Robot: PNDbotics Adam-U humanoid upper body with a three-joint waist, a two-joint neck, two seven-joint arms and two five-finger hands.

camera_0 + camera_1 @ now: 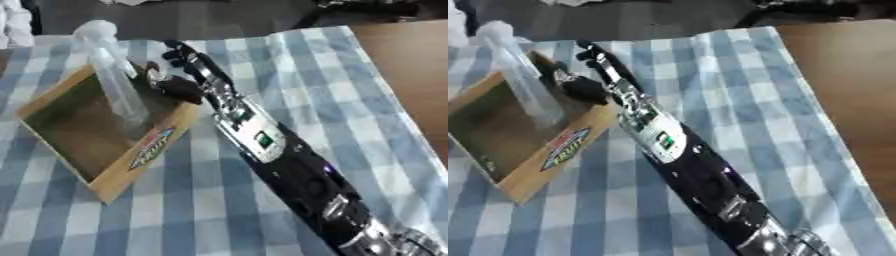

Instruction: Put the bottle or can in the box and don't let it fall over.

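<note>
Right arm (pixel 289 165) enters from lower right corner, black with silver joints, runs diagonally up-left over the checked cloth (pixel 262 60). Blue-and-white cloth covers most of the counter (pixel 842 75); bare brown counter shows on the right side.

Wooden box (pixel 144 152) sits left of the arm, open top, near wall has a coloured oval label; print reads "FRUIT". Box looks askew in view, near corner pointing toward the camera.

Right robot hand (pixel 188 75) is at the box's far right rim, just beside the bottle. Fingers look mostly straight, pointing up and away; thumb side is dark and blurred near the rim. Cannot tell if any finger touches the bottle, and nothing is clearly curled round it.

Clear plastic bottle (pixel 118 80) stands inside the box, base down in the far part, near the right wall, leaning slightly with its pale cap toward the upper left. Bottle lies to the left of the robot hand, very close, top rising above the box rim.

Left robot hand shows in neither view.
</note>
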